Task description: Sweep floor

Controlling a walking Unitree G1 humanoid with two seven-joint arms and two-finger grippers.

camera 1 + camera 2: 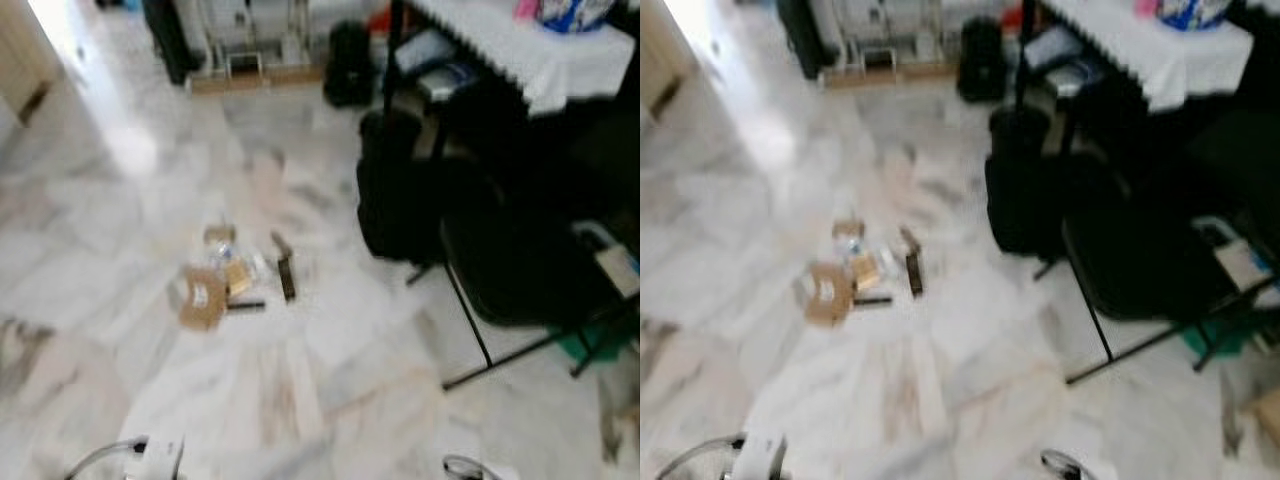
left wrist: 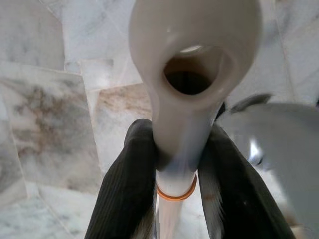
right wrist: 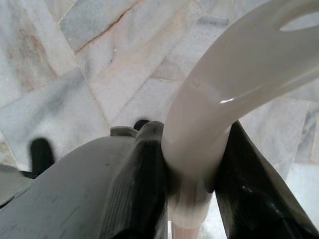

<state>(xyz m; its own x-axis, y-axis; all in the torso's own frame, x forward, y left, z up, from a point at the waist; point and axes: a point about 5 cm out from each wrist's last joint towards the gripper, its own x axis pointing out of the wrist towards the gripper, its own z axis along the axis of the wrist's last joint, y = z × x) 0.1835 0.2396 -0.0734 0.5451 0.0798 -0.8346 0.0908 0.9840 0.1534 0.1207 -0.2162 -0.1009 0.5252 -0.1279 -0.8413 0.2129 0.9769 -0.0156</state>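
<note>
A small pile of litter (image 1: 232,272) lies on the white marble floor (image 1: 120,200) ahead: a brown cardboard piece (image 1: 203,297), wrappers and a dark stick (image 1: 286,275). The head views are blurred. In the left wrist view my left gripper (image 2: 180,144) is shut on a white handle (image 2: 194,30) that has an orange ring and a hanging hole at its end. My right gripper (image 3: 192,149) is shut on a curved white plastic handle (image 3: 239,74), with a grey panel beside it. Both hold their handles above the floor, short of the litter.
A black folding chair (image 1: 520,270) and a black bag (image 1: 395,190) stand right of the litter. Behind them is a table with a white cloth (image 1: 530,50). Another black bag (image 1: 350,65) and a low rack (image 1: 250,70) sit at the back. Open floor lies to the left.
</note>
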